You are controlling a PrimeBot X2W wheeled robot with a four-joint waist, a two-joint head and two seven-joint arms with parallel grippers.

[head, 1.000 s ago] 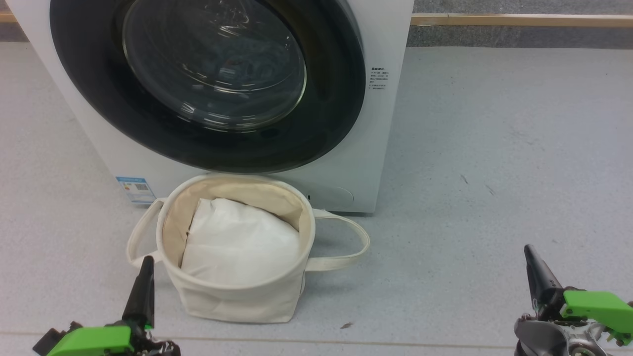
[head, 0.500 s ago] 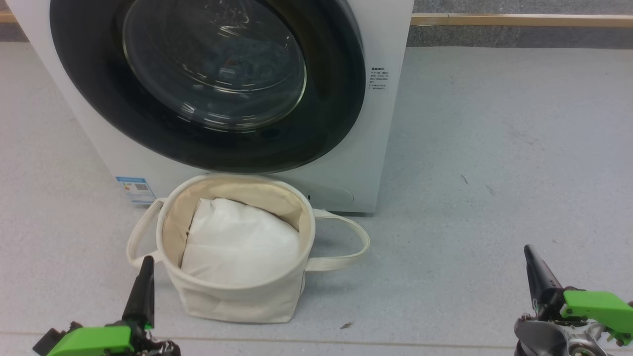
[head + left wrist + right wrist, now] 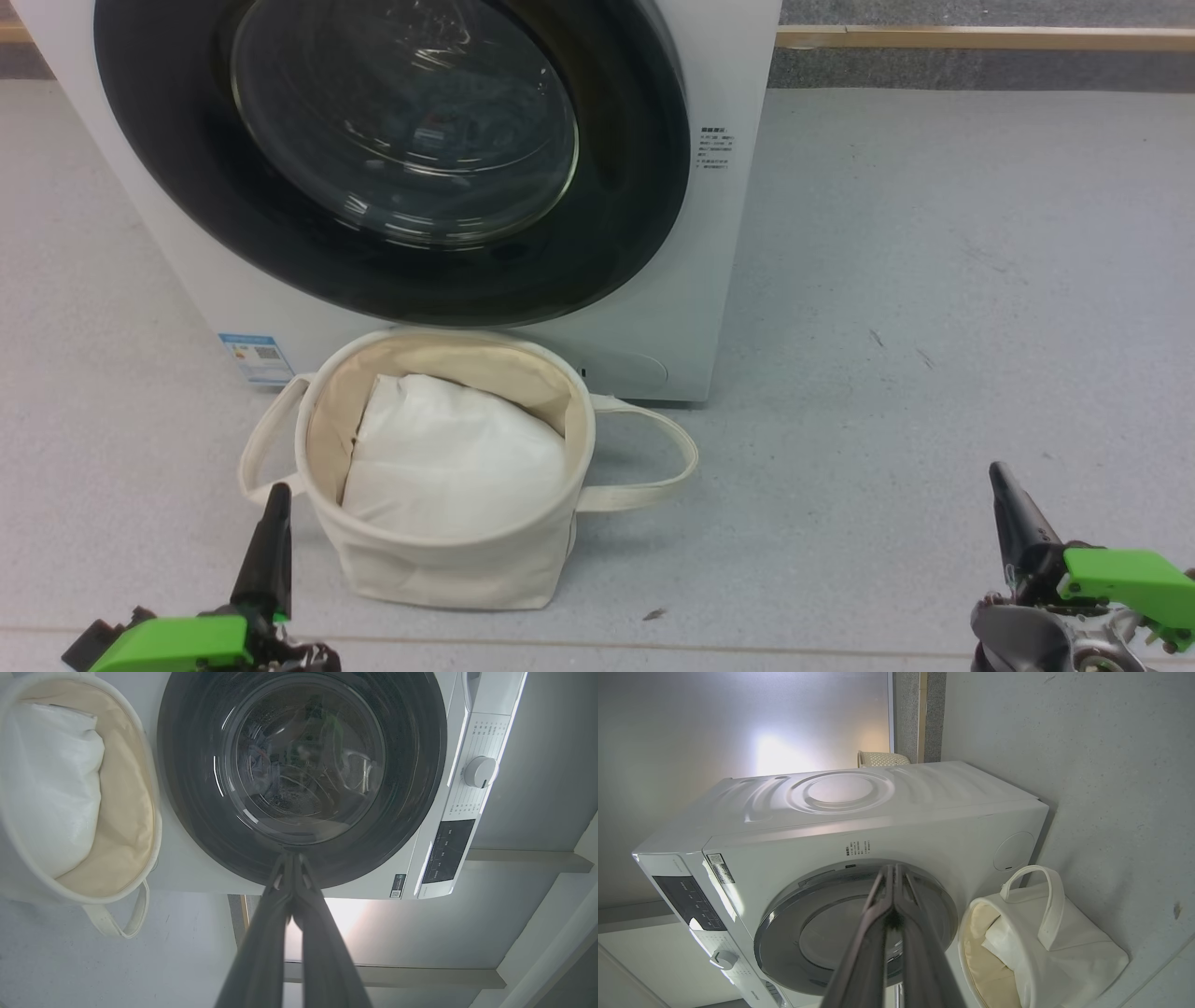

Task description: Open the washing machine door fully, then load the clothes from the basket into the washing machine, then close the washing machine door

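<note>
1. Door [image 3: 168, 187] is shut flush on washer [image 3: 728, 233] front. Basket [image 3: 448, 569] on floor [image 3: 887, 373] just below it, v. close to washer.
2. Both end effectors closed, holding nothing: left [image 3: 277, 495] by basket's near handle [image 3: 252, 457], right [image 3: 997, 474] well apart over bare floor.
3. Risk: closed tips skid off door's glossy rim w/o catching an edge, so door won't unlatch.
4. Risk: left arm rising snags handle and tips basket.
5. Risk: padding [image 3: 457, 457] fills basket top, so a grab there lifts padding, not clothes. Can't tell if clothes lie under it or behind the glass.
</note>
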